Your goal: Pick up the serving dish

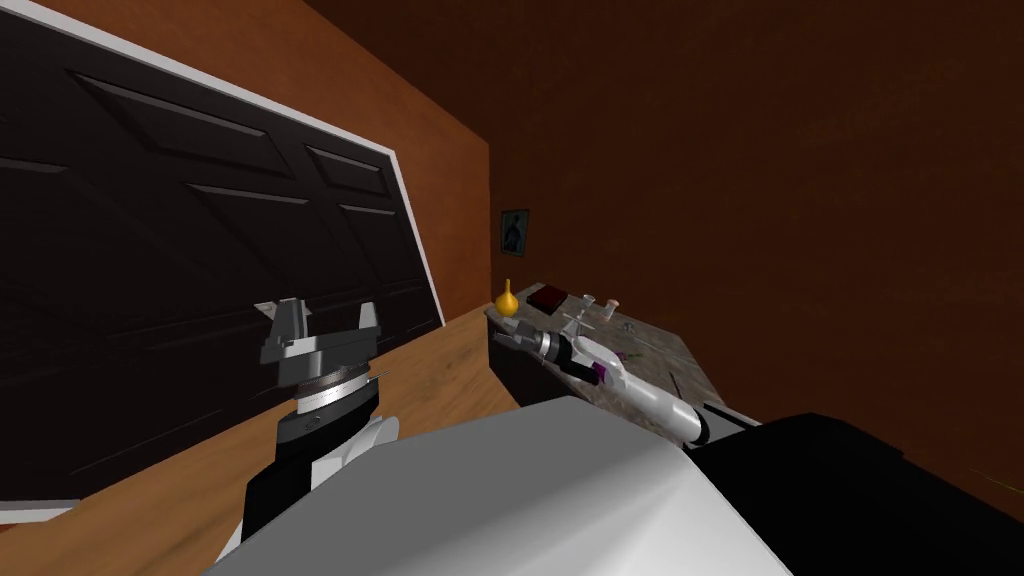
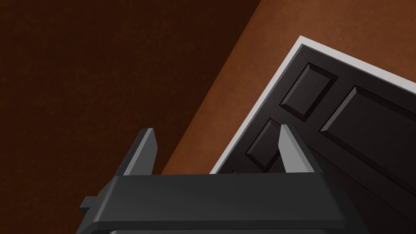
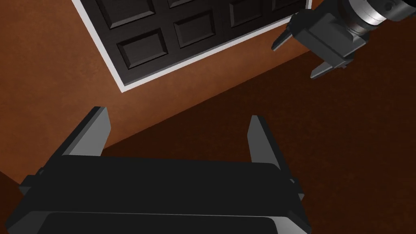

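Observation:
A low table with a mottled grey top (image 1: 665, 352) stands in the corner by the dark brown wall. On it are a yellow gourd-shaped vase (image 1: 508, 298), a dark red book (image 1: 548, 297) and a few small pale items (image 1: 598, 303); I cannot tell which of them is the serving dish. My right gripper (image 1: 505, 338) (image 3: 176, 115) hangs open over the table's near left end, holding nothing. My left gripper (image 1: 327, 310) (image 2: 216, 129) is raised high in front of the door, open and empty. It also appears in the right wrist view as the left gripper (image 3: 295, 61).
A large dark panelled door (image 1: 200, 270) with a white frame fills the orange wall on the left. A small framed picture (image 1: 514, 231) hangs by the corner. Wooden floor (image 1: 440, 370) runs between door and table.

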Tool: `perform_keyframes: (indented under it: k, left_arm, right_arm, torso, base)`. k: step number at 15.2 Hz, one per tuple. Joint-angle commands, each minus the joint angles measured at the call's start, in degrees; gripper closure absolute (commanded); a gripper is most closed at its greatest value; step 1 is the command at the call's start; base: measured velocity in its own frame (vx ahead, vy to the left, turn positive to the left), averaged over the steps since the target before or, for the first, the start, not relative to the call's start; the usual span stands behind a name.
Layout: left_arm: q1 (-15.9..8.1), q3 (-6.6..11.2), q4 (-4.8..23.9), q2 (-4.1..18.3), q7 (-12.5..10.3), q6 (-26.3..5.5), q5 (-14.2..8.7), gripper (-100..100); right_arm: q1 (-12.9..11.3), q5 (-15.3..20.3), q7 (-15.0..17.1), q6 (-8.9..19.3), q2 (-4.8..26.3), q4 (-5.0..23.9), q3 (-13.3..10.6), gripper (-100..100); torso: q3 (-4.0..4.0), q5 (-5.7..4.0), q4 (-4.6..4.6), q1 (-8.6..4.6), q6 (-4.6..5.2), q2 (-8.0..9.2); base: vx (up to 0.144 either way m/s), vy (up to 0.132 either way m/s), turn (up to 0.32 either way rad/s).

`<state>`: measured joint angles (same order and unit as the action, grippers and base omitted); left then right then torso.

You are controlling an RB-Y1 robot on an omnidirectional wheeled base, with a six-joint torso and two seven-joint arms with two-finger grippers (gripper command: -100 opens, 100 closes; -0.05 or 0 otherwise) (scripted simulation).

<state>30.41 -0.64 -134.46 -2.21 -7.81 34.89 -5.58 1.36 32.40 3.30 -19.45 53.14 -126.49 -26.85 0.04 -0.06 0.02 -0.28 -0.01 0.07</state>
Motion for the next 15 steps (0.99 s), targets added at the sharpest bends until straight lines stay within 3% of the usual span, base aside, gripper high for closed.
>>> perform_keyframes:
  k: [1, 3, 4, 5, 6, 8, 9, 11, 12, 14, 15]
  left_arm:
    - [0.00, 0.00, 0.00, 0.00, 0.00, 0.00, 0.00, 0]
    - [0.00, 0.00, 0.00, 0.00, 0.00, 0.00, 0.00, 0]
    - [0.00, 0.00, 0.00, 0.00, 0.00, 0.00, 0.00, 0]
    - [0.00, 0.00, 0.00, 0.00, 0.00, 0.00, 0.00, 0]
    - [0.00, 0.00, 0.00, 0.00, 0.00, 0.00, 0.00, 0]
    - [0.00, 0.00, 0.00, 0.00, 0.00, 0.00, 0.00, 0]
    - [0.01, 0.00, 0.00, 0.00, 0.00, 0.00, 0.00, 0]
    - [0.00, 0.00, 0.00, 0.00, 0.00, 0.00, 0.00, 0]
    - [0.01, 0.00, 0.00, 0.00, 0.00, 0.00, 0.00, 0]
    - [0.00, 0.00, 0.00, 0.00, 0.00, 0.00, 0.00, 0]
    - [0.01, 0.00, 0.00, 0.00, 0.00, 0.00, 0.00, 0]
  right_arm:
    - [-2.21, 2.86, -0.85, -0.22, 2.86, 1.30, -2.86, -100]
    - [-2.21, 3.82, -0.85, -0.22, 4.94, 1.30, -3.27, -100]
    - [-4.00, 6.04, -1.32, -0.45, 6.88, 2.39, -5.66, -100]
    - [-4.00, 6.46, -1.32, -0.45, 8.32, 2.39, -5.66, -100]
    - [-5.75, 8.11, -1.80, -0.72, 9.75, 3.53, -7.67, -100]
    - [-5.75, 9.07, -1.80, -0.72, 11.65, 3.53, -8.10, -100]
    - [-7.43, 11.26, -2.29, -1.04, 13.41, 4.73, -10.33, -100]
    - [-7.43, 11.66, -2.29, -1.04, 14.94, 4.73, -10.59, -100]
    - [-9.06, 14.13, -2.78, -1.41, 16.84, 5.96, -13.10, -100]
    - [-9.06, 14.21, -2.78, -1.41, 18.15, 5.96, -13.10, -100]
    - [-10.64, 16.54, -3.29, -1.82, 20.17, 7.23, -15.47, -100]
  torso:
    - [0.00, 0.00, 0.00, 0.00, 0.00, 0.00]
    - [0.02, -0.01, 0.01, -0.04, 0.00, 0.04]
    - [0.02, -0.01, 0.01, -0.03, 0.03, 0.02]
    - [0.01, 0.00, 0.00, -0.01, 0.00, 0.01]
    - [0.01, 0.00, 0.00, -0.01, 0.01, 0.01]
    - [0.01, -0.01, 0.00, -0.03, 0.00, 0.02]
    - [0.00, -0.01, 0.00, -0.01, 0.03, -0.01]
    - [-0.02, 0.01, -0.01, 0.02, 0.00, -0.04]
    - [-0.03, 0.00, -0.01, 0.04, 0.03, -0.06]
    - [-0.04, 0.01, -0.01, 0.03, 0.01, -0.06]
    - [-0.04, 0.01, -0.01, 0.05, 0.03, -0.08]
  base:
    - [-0.058, -0.060, 0.228]
    - [-0.055, -0.056, 0.122]
    - [-0.045, -0.044, 0.127]
    - [-0.045, -0.046, 0.174]
    - [-0.057, -0.054, 0.205]
    - [-0.044, -0.047, 0.132]
    - [-0.039, -0.038, 0.121]
    - [-0.035, -0.033, 0.117]
    - [-0.031, -0.034, 0.122]
    - [-0.032, -0.031, 0.119]
    - [-0.033, -0.031, 0.146]
